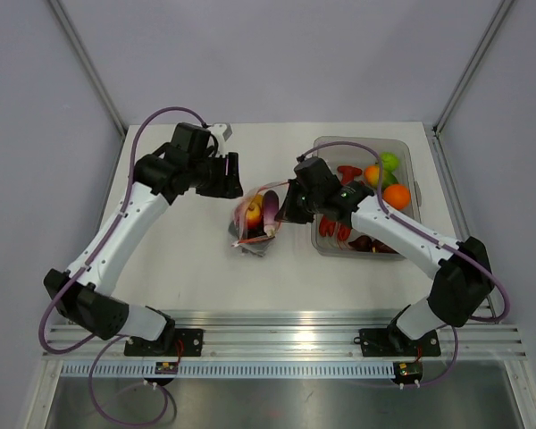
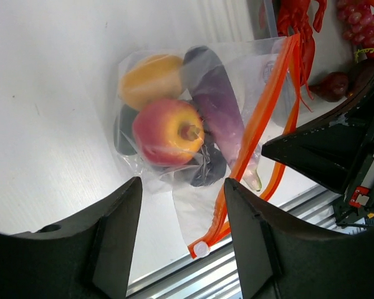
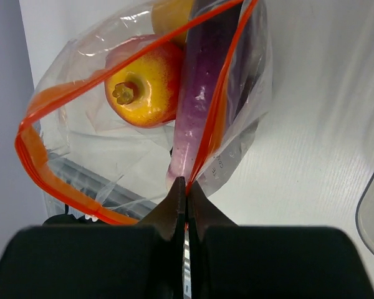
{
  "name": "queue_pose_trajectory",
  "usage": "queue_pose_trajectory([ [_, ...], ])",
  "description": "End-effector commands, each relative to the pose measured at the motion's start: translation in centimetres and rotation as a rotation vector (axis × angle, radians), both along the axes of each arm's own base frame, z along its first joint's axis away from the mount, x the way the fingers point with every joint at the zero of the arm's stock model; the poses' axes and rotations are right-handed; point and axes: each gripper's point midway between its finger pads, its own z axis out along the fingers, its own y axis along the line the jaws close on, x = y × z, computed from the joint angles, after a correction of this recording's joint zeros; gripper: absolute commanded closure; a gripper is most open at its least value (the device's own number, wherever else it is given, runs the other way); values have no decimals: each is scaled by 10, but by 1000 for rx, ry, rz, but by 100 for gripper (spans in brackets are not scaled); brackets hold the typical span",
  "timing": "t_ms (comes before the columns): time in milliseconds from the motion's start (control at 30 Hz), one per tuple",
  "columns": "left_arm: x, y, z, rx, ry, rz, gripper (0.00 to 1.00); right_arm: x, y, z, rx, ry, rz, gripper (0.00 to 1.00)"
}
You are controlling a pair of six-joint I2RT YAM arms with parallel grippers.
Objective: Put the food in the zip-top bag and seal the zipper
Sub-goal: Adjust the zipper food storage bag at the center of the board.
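Beside the tub (image 1: 407, 152), right pincer (image 3: 186, 184) pinches zipper (image 3: 25, 146).

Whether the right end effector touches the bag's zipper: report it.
Touching. The right wrist view shows the right end effector pinched shut on the zipper, the orange strip running into its closed tips.

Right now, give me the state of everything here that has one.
floppy clear plastic zip-top bag, mouth open, holding food
red-orange zipper strip, unsealed
left gripper, open, empty
right gripper, shut on the red-orange zipper strip
rigid clear rectangular tub, uncovered, holding more food
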Motion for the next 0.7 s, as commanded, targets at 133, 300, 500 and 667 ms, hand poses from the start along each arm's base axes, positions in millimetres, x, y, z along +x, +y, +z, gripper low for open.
queue_pose_trajectory([
  [133,-62,12,10,-20,-112,-46,43,3,10,59,144,-116,-40,100],
  [300,-85,16,-7,-37,-230,-109,44,2,10,70,150,-127,-35,100],
  [500,-84,18,-10,-97,-413,-127,37,3,14,72,149,-120,-17,100],
  [667,-81,15,-30,-89,-454,-159,35,3,18,70,155,-110,-5,100],
])
